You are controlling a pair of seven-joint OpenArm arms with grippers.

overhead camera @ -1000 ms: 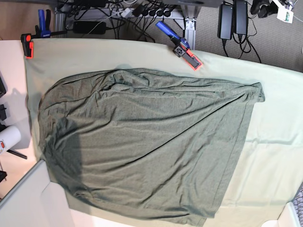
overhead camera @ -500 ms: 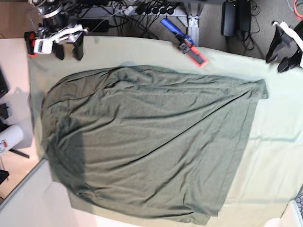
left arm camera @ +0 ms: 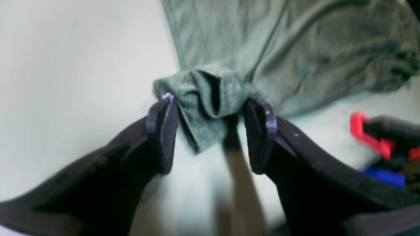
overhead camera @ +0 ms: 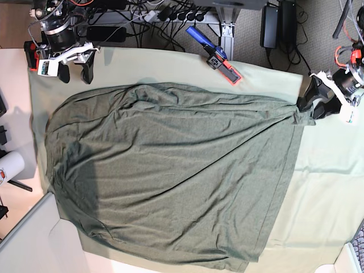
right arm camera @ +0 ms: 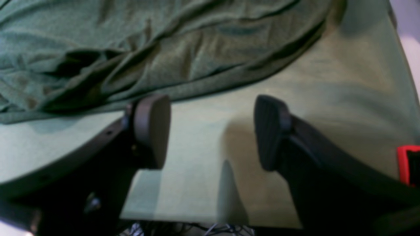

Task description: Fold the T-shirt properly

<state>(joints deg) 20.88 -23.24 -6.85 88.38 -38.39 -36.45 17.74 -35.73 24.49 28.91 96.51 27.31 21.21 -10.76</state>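
base view looks straight down from high up; both wrist views sit close behind their jaws, sharing the t-shirt (overhead camera: 170, 170).

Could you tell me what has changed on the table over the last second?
Both arms came into view. The left gripper moved in to the T-shirt corner at the table's far right edge and now straddles it with open jaws, not closed on it. The right gripper moved toward the shirt's upper left edge, open over bare tablecloth. The shirt stayed spread out and the clamp did not move.
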